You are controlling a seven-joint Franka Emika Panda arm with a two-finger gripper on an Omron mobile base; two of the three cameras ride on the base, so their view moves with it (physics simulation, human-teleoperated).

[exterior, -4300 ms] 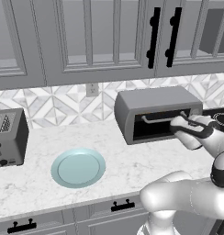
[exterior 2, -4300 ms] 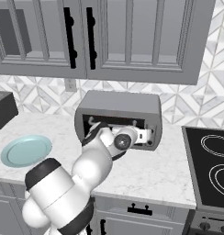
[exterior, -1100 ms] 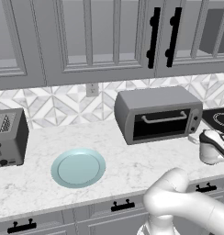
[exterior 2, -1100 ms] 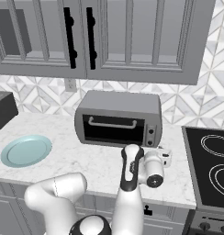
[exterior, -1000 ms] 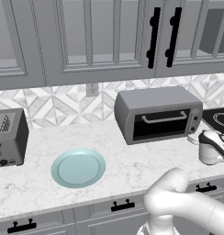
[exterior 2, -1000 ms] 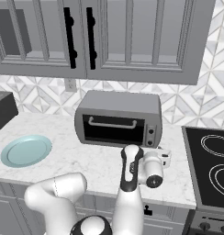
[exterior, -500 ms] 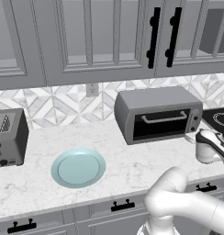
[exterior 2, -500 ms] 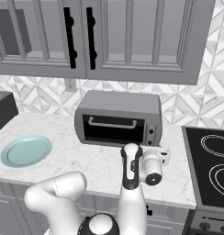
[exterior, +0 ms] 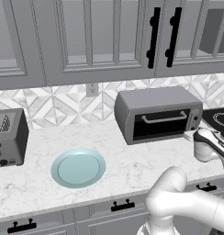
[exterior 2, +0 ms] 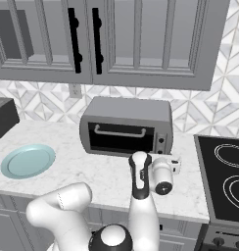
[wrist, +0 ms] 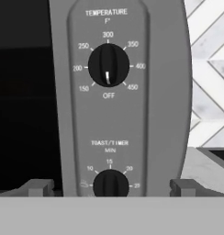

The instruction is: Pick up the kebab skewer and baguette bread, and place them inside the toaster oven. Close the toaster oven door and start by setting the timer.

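Note:
The toaster oven (exterior: 157,114) (exterior 2: 126,125) stands at the back of the counter. The toaster oven door (exterior: 163,123) (exterior 2: 120,137) is shut, its silver bar handle across the dark glass. My gripper (exterior: 189,135) (exterior 2: 176,165) (wrist: 110,188) is open and points at the side control panel (wrist: 109,101). The fingertips (wrist: 38,187) stand wide on either side of the timer knob (wrist: 110,184), a little short of it. Above it, the temperature knob (wrist: 108,65) points to OFF. The kebab skewer and baguette bread are out of view.
A teal plate (exterior: 78,167) (exterior 2: 28,161) lies on the marble counter to the left. A slot toaster (exterior: 8,137) stands at the far left. The black stove top (exterior 2: 224,176) lies right of the oven. Wall cabinets hang above.
Seconds ago the door hung open with my hand at it; it is shut now. Over the last second the hand has edged closer to the control panel, jaws still wide.

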